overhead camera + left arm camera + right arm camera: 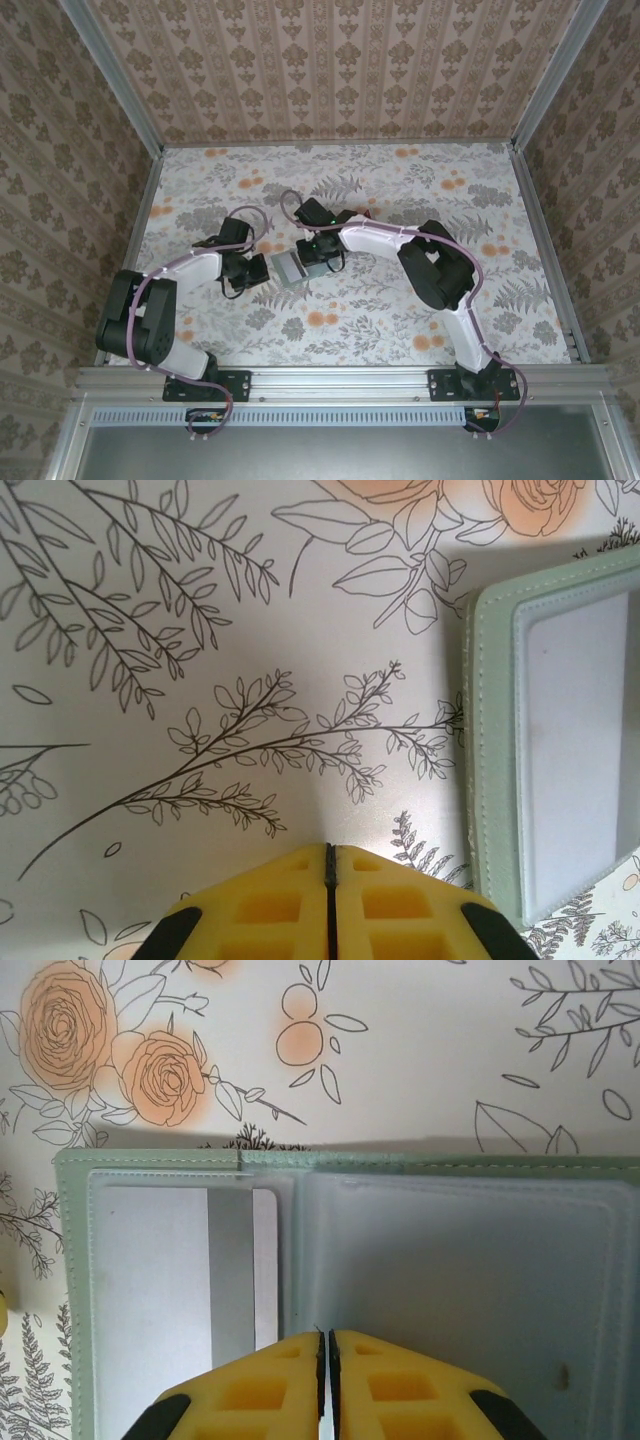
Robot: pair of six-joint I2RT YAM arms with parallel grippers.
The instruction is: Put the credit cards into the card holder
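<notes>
The card holder [460, 1260] lies open on the flowered table, grey-green with clear pockets. Behind its left pocket window sits a credit card [232, 1260], white with a grey stripe. My right gripper [325, 1338] hovers over the holder's middle fold, its yellow jaws shut with nothing visible between them. My left gripper [330, 850] is also shut and empty, over bare table just left of the card holder [495, 730]. From above, the card holder [290, 268] lies between the left gripper [258, 270] and the right gripper [316, 262].
The flowered tabletop [400, 320] is boxed in by patterned walls with metal posts at left [140, 180] and right [545, 230]. Open surface lies in front of the holder and off to both sides.
</notes>
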